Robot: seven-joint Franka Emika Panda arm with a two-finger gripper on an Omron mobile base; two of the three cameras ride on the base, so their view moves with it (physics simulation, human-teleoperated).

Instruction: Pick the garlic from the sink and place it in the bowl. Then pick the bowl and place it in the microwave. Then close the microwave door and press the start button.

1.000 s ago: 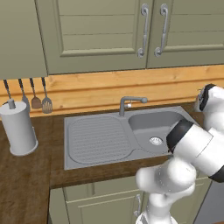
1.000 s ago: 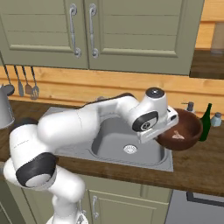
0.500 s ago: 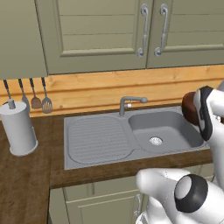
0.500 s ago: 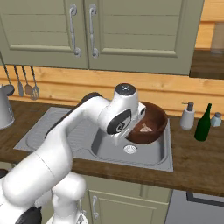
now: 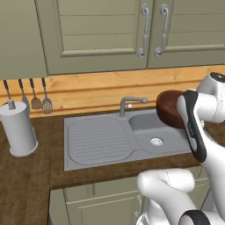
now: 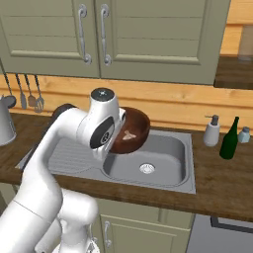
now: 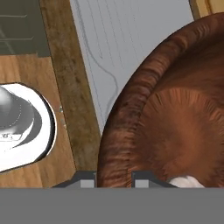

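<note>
Pincer is clenched on the rim of the bowl, one fingertip outside the wall and the other inside, as seen in the hand view. Bowl is carried clear of the counter, above the sink, tilted so its opening faces the right base camera. Garlic lies inside the bowl, pale against the dark wood; in the hand view it shows at 6 o'clock, just beside the inner fingertip. Drain sits in the basin at 5 o'clock from the bowl. Tap stands at 9 o'clock from the bowl in the left base view. Paper towel roll stands on the counter well apart, beyond the drainboard.
</note>
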